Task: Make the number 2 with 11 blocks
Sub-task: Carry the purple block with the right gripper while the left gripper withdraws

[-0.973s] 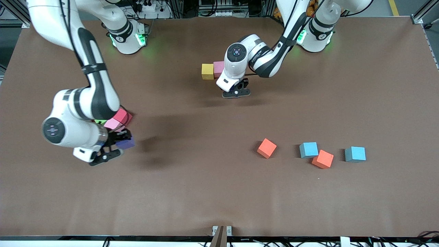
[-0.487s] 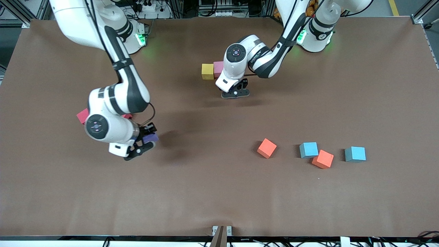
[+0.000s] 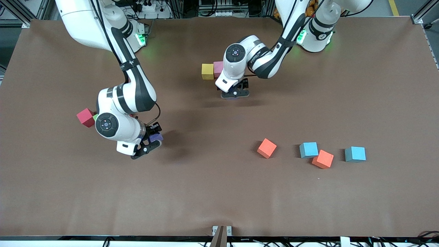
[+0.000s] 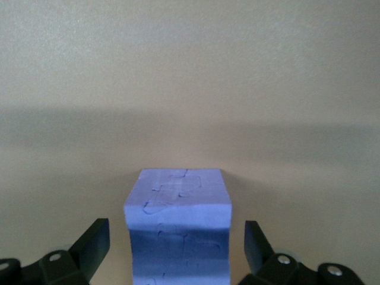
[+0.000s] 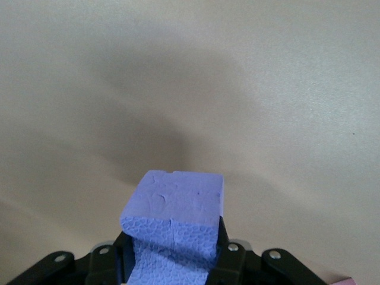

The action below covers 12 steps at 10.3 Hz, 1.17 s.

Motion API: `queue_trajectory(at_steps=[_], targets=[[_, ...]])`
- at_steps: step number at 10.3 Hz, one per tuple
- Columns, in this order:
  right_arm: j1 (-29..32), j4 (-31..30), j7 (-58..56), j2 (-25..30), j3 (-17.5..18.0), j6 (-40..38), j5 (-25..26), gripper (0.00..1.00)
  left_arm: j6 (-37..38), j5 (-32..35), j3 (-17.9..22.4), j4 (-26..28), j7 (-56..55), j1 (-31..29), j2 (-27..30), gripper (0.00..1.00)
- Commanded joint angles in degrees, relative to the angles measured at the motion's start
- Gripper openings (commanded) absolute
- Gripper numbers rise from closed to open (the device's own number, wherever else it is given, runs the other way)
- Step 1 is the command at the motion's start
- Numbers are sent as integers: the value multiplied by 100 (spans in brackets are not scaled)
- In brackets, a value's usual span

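A brown tabletop [image 3: 219, 192] is seen, edged by metal framing [image 3: 425, 13], with cables [image 3: 147, 7] along its top edge.

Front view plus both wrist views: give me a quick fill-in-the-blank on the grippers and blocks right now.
1. The right gripper is shut on a ___ block.
2. The left gripper has its fingers ___ on either side of another purple block.
3. The yellow block touches a ___ block.
4. Toward the left arm's end lie two orange blocks and ___ light blue ones.

Missing words: purple; open; pink; two
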<state>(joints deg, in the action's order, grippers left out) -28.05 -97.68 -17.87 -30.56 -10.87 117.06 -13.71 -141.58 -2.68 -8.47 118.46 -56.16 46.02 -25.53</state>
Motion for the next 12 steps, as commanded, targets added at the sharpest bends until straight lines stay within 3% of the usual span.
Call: queue_trajectory(at_steps=[1,4,6,10,12], targets=[[-278,-94,20,85,6,54,26,26,200,127,99,-8,-35,47,573,100],[-761,-94,-67,85,6,98,35,29,228,302,415,1,26,-119,1216,100],[-1322,-102,-295,77,-3,194,78,29,228,435,416,-8,279,-496,1418,100],[-2571,-357,-742,15,-56,880,271,28,359,435,381,-43,1719,-1718,1736,100],[-2985,-366,-1120,-20,-65,906,622,22,394,435,390,-95,2317,-2192,1727,100]])
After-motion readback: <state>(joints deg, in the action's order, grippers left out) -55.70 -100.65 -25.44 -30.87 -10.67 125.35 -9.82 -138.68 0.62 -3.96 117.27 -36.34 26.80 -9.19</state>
